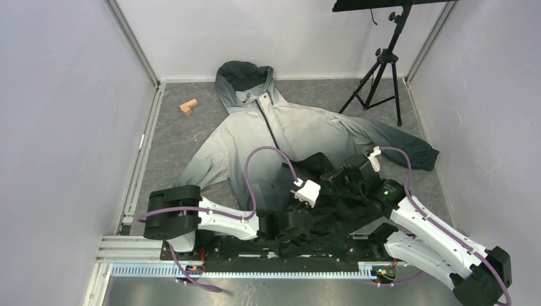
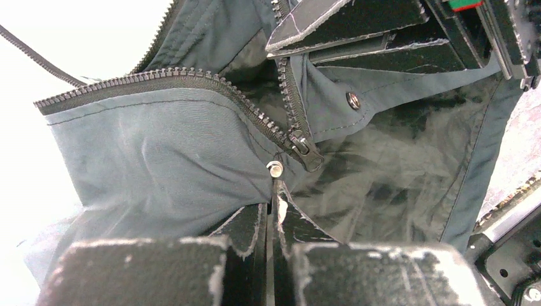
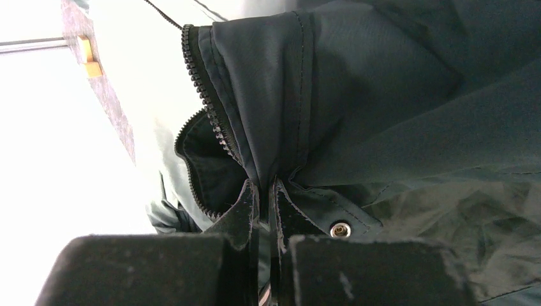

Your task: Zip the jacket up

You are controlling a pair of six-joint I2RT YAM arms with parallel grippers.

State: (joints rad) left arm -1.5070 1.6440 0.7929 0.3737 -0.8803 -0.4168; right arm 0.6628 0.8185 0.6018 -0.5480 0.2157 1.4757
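Observation:
The jacket [image 1: 300, 131] lies front-up on the grey floor, hood at the far end, its charcoal hem bunched and lifted between the arms. My left gripper [image 2: 275, 191] is shut on the hem fabric just below a metal snap [image 2: 275, 169], with the zipper slider [image 2: 305, 148] a little beyond the fingertips. The zipper teeth [image 2: 159, 76] run apart to the left of it. My right gripper [image 3: 264, 191] is shut on the jacket's dark front edge beside its zipper teeth [image 3: 207, 105]. The two grippers meet over the hem [image 1: 325, 191].
A small wooden block [image 1: 188, 106] lies on the floor left of the hood. A black tripod [image 1: 379, 73] stands at the back right. White walls close in left, right and behind. A metal rail [image 1: 255, 268] runs along the near edge.

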